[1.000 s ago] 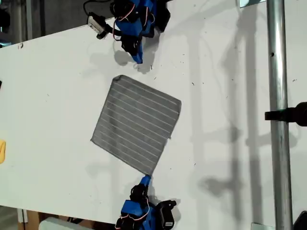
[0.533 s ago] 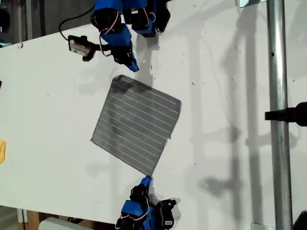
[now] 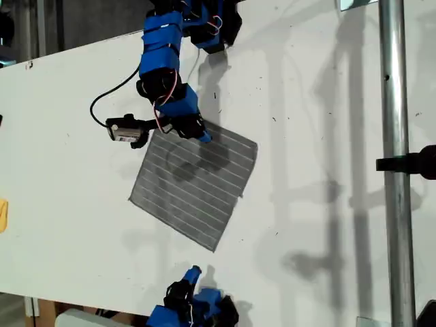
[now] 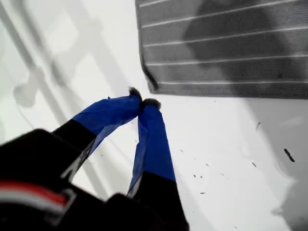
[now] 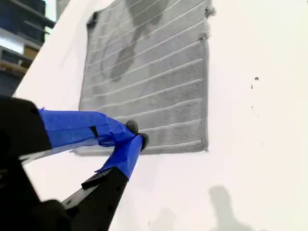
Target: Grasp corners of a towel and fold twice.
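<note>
The grey striped towel lies flat on the white table. My first gripper reaches in from the exterior view's top and hangs shut over the towel's upper corner, which the arm hides. In the first wrist view its shut tips hold nothing and sit over bare table, just short of the towel's edge. My second gripper is shut and empty at the exterior view's bottom, below the towel's lowest corner. In the second wrist view its tips line up with the towel's near edge.
A metal pole with a black clamp crosses the exterior view's right side and casts shadows on the table. A yellow object peeks in at the exterior view's left edge. The table's edge runs along the exterior view's bottom and upper left.
The first arm has swung out from its base and down over the towel's upper corner. The second gripper has drawn back from the towel's lowest corner toward the exterior view's bottom.
</note>
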Robot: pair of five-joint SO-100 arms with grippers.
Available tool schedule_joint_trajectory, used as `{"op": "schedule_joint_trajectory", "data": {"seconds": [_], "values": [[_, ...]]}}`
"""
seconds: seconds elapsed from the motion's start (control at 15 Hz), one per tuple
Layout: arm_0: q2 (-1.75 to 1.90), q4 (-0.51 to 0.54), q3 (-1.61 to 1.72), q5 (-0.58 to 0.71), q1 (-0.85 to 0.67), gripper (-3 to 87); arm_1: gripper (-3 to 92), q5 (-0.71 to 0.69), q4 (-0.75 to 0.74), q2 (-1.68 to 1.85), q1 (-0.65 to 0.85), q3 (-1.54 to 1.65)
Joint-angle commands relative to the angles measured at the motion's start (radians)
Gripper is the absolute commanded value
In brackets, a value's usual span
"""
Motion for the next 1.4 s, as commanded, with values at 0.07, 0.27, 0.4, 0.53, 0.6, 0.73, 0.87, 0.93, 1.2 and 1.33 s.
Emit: {"op": "schedule_joint_trajectory", "data": {"seconds": [0.07, 0.27, 0.4, 0.53, 0.6, 0.73, 0.87, 0.93, 1.2, 1.33], "values": [[-0.328, 0.069, -0.463, 0.328, -0.023, -2.9, -0.2, -0.072, -0.052, -0.029, -0.040, -0.083], [-0.597, 0.071, -0.624, 0.557, 0.026, -2.8, -0.2, -0.193, -0.058, -0.032, -0.048, -0.089], [-0.664, 0.071, -0.704, 0.629, 0.060, 6.0, -0.2, -0.259, -0.041, -0.029, -0.051, -0.094], [-0.646, 0.074, -0.706, 0.644, 0.038, 13.9, 0.7, -0.302, -0.049, -0.026, -0.063, -0.091], [-0.637, 0.074, -0.703, 0.647, 0.037, 16.7, 28.5, -0.302, -0.034, -0.026, -0.066, -0.092], [-0.632, 0.074, -0.687, 0.649, 0.035, 20.3, 44.1, -0.370, -0.035, -0.005, -0.069, -0.097], [-0.632, 0.074, -0.675, 0.647, 0.029, 21.4, 45.5, -0.380, 0.021, -0.020, -0.051, -0.149], [-0.630, 0.074, -0.675, 0.646, 0.023, 21.3, 45.3, -0.367, 0.063, -0.052, -0.043, -0.183], [-0.630, 0.074, -0.670, 0.644, 0.021, 21.1, 44.4, -0.319, 0.132, -0.189, -0.038, -0.250], [-0.630, 0.074, -0.664, 0.643, 0.015, 21.1, 44.1, -0.273, 0.152, -0.256, -0.046, -0.293]]}}
